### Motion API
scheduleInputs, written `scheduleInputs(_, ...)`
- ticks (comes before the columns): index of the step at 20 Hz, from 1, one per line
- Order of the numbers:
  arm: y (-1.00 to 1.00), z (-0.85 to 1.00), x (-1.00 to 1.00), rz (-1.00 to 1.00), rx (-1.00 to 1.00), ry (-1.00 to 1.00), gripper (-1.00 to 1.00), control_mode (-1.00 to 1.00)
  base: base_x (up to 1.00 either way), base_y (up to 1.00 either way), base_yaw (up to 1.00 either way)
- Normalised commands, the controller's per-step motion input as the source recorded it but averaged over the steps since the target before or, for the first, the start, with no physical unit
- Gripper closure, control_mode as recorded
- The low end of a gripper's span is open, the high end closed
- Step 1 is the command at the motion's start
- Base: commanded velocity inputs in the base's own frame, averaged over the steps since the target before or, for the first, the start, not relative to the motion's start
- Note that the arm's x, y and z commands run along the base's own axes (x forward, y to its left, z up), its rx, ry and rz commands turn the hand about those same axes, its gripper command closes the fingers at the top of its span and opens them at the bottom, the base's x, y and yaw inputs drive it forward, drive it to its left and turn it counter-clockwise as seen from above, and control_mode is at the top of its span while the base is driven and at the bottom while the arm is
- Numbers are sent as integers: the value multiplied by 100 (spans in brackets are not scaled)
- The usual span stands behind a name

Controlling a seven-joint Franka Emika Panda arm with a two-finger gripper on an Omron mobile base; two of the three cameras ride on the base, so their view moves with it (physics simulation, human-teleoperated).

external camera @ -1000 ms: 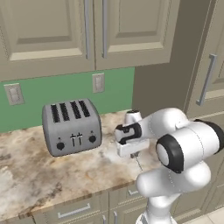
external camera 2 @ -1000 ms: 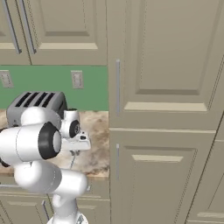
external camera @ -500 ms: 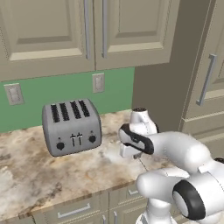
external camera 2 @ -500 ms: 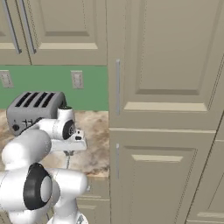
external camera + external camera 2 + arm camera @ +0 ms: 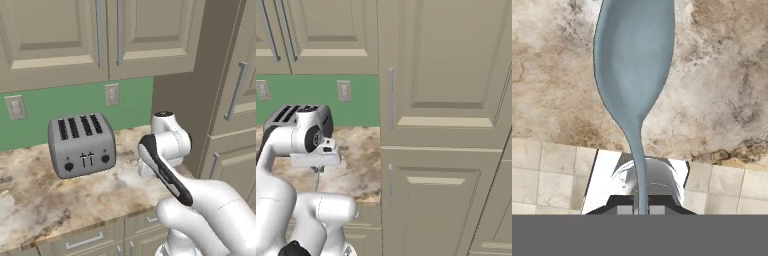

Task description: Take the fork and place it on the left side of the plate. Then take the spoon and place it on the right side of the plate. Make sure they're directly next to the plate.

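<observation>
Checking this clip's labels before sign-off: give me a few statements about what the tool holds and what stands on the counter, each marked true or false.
1. The tool is shut on the spoon, gripping its thin handle. True.
2. The spoon's bowl rests flat on the counter. False: the hand view shows it hanging from the tool above the counter's edge.
3. A four-slot toaster stands on the counter against the green wall. True.
4. The toaster is bright red. False: it is grey metal with dark slots.
5. In the right base view, tall closed cabinet doors stand right of the counter. True.
</observation>
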Motion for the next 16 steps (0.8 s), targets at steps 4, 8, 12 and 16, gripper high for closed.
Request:
scheduleInputs(4, 0, 65, -78, 0, -1, 0, 100, -100, 0, 0, 0)
scheduleInputs(8, 0, 34, -86, 0, 0, 0, 100, -100, 0, 0, 0)
scheduleInputs(12, 0, 0, -93, -1, 0, -7, 100, -100, 0, 0, 0)
scheduleInputs(16, 0, -9, -89, 0, 0, -11, 100, -100, 0, 0, 0)
